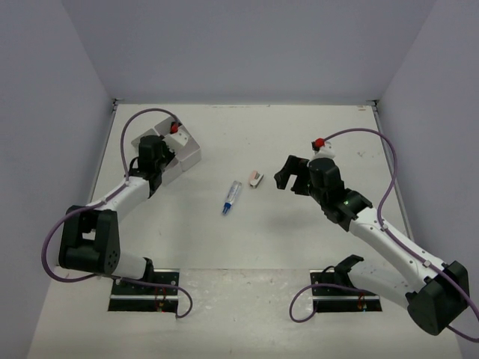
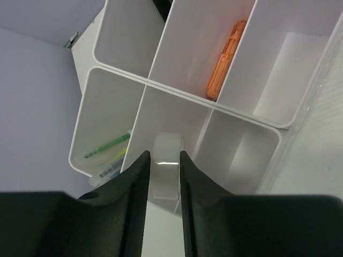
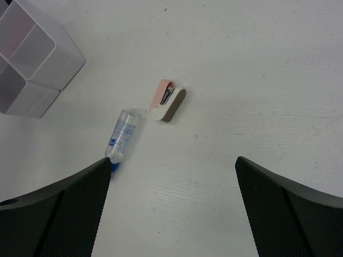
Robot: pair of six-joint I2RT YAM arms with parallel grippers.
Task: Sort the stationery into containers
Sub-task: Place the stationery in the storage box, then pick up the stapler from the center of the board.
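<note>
Two arms sit well apart over the pale surface (image 1: 299,127). The left fingers (image 2: 143,167) hang over the white divided tray (image 2: 122,37) at the far left, set narrowly around a clear tape roll (image 2: 166,171), with both inner faces against its sides, above a middle compartment. An orange highlighter (image 2: 226,59) lies in the compartment beyond, and thin green and yellow pens (image 2: 110,147) lie in one beside it. The right fingers (image 1: 290,175) are spread wide and carry nothing, hovering near a blue-capped clear tube (image 3: 123,135) and a small pink and white item (image 3: 167,100), which lie close together on the surface, apart from the tray
</note>
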